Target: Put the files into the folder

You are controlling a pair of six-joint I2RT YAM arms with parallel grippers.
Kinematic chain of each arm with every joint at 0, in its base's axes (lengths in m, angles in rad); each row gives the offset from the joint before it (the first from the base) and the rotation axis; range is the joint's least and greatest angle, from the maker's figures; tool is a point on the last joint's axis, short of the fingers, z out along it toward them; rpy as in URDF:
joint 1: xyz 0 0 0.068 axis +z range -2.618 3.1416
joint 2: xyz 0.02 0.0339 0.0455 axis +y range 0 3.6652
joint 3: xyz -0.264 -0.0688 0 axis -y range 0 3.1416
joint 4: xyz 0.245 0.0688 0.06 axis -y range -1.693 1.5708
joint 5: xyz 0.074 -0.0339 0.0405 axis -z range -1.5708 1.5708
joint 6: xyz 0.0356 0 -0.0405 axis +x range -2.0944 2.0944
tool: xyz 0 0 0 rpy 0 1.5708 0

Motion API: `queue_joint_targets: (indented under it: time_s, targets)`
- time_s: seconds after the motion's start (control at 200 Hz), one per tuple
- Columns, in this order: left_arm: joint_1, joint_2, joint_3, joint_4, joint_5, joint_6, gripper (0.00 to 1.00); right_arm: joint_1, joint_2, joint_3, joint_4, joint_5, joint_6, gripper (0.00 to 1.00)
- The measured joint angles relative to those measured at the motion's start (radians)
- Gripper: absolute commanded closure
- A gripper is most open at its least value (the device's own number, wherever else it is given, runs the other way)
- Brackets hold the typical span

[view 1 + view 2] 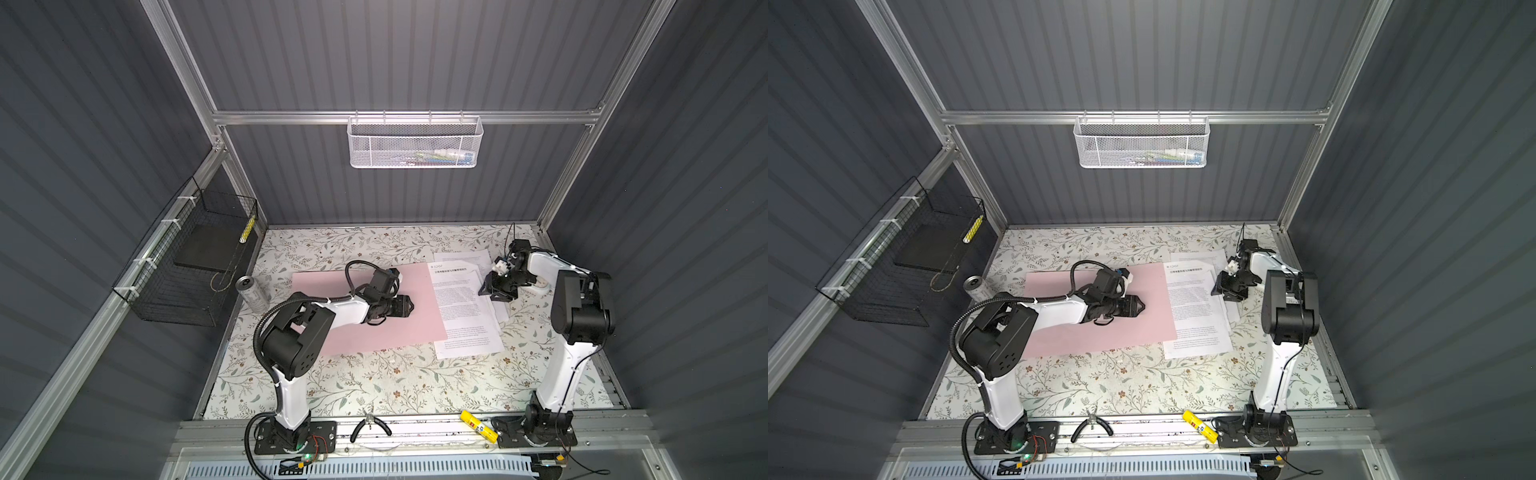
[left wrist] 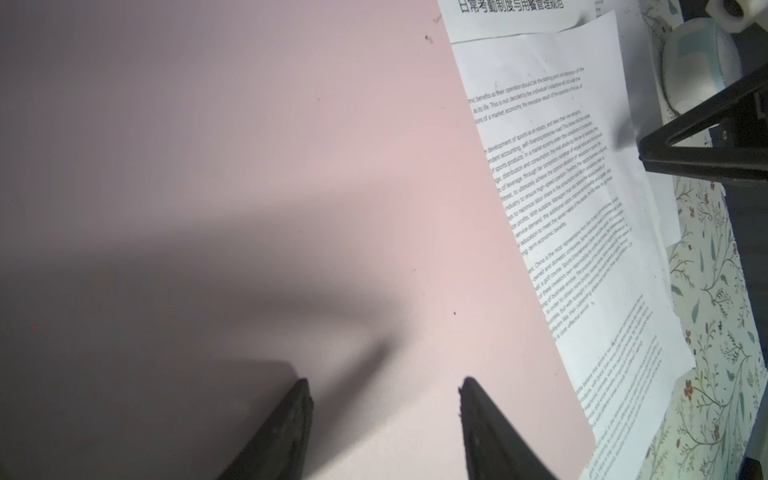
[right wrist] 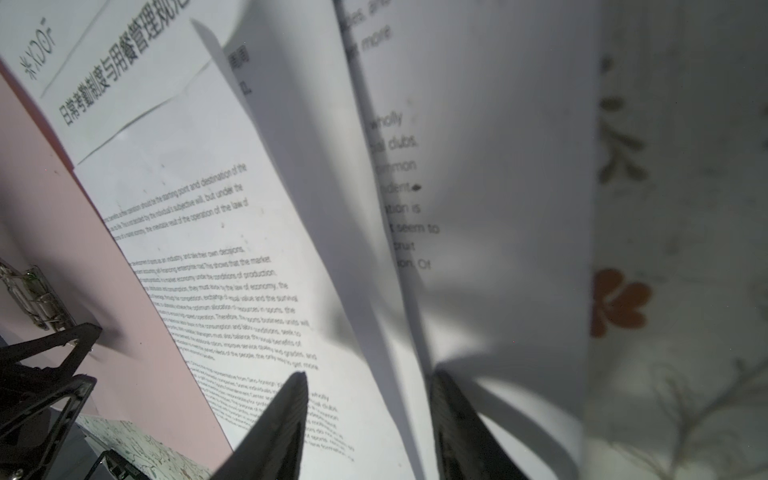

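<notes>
Left arm stretches low over the flat folder (image 1: 324,286), its pincer (image 1: 410,309) half-open above it. Right arm bends down onto the files (image 1: 461,307), its pincer (image 3: 370,386) parted around a lifted sheet edge. The files' left edge tucks under the folder.

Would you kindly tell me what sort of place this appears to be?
Probably a lab robot test cell: aluminium frame with grey panels, left arm and right arm bolted to a front rail, pliers lying on it.
</notes>
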Motion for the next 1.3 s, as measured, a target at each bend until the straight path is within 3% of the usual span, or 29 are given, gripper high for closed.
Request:
queue_joint_targets:
  time_s: [0.42, 0.716, 0.951, 1.301]
  targets:
    - [0.000, 0.000, -0.005, 0.010, 0.000, 0.000, 0.42, 0.000, -0.017, -0.016, -0.011, 0.038, 0.013, 0.52]
    - [0.000, 0.000, -0.009, 0.018, 0.000, 0.000, 0.42, 0.005, -0.220, -0.158, 0.108, -0.017, 0.075, 0.59]
    - [0.000, 0.000, -0.009, 0.018, 0.000, 0.000, 0.42, 0.029, -0.137, -0.147, 0.169, -0.062, 0.084, 0.59]
    - [0.000, 0.000, -0.009, 0.018, -0.001, 0.000, 0.43, 0.029, -0.097, -0.129, 0.170, -0.018, 0.082, 0.59]
